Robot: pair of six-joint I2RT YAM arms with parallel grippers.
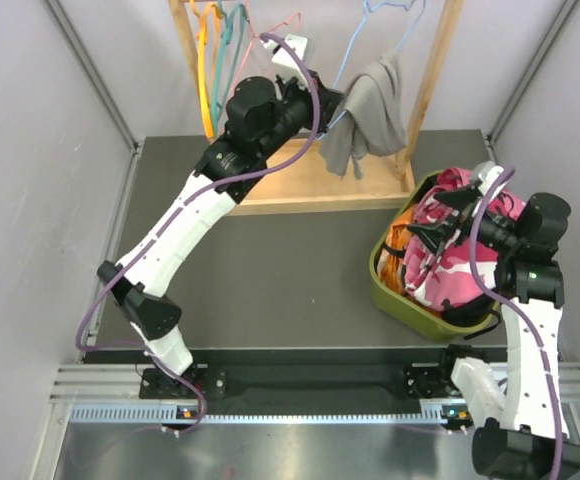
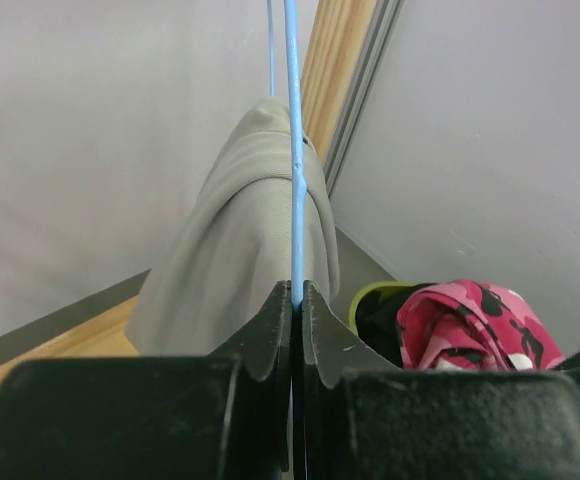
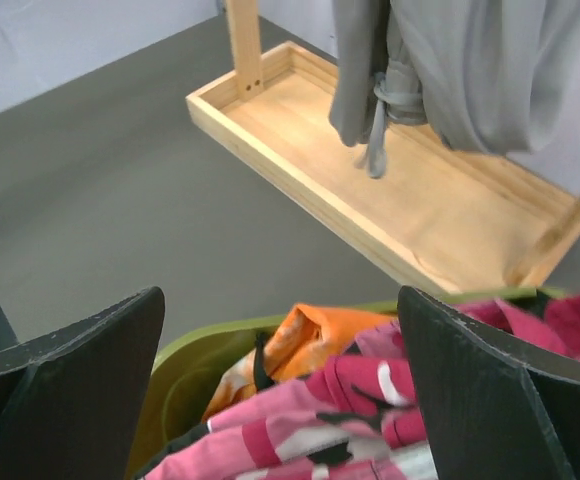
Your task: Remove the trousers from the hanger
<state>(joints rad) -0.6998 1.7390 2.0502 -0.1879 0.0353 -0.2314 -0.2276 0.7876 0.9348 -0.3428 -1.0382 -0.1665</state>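
The light grey trousers [image 1: 370, 115] hang over a light blue hanger [image 1: 355, 45] on the wooden rack [image 1: 315, 180]. My left gripper [image 1: 332, 100] is shut on the blue hanger's wire [image 2: 294, 200], right beside the grey trousers [image 2: 240, 250]. The pink-and-dark patterned trousers [image 1: 460, 240] and the orange trousers [image 1: 398, 262] lie in the green bin [image 1: 395, 300]; black cloth shows at the bin's edge. My right gripper [image 1: 440, 215] is open and empty above the bin, over the pink trousers [image 3: 340, 420] and orange trousers [image 3: 290, 350].
Empty orange, teal and pink hangers [image 1: 220, 40] hang at the rack's left. The rack's wooden base tray [image 3: 370, 180] lies beyond the bin. Grey walls close in both sides; dark table surface [image 1: 270, 270] lies between the arms.
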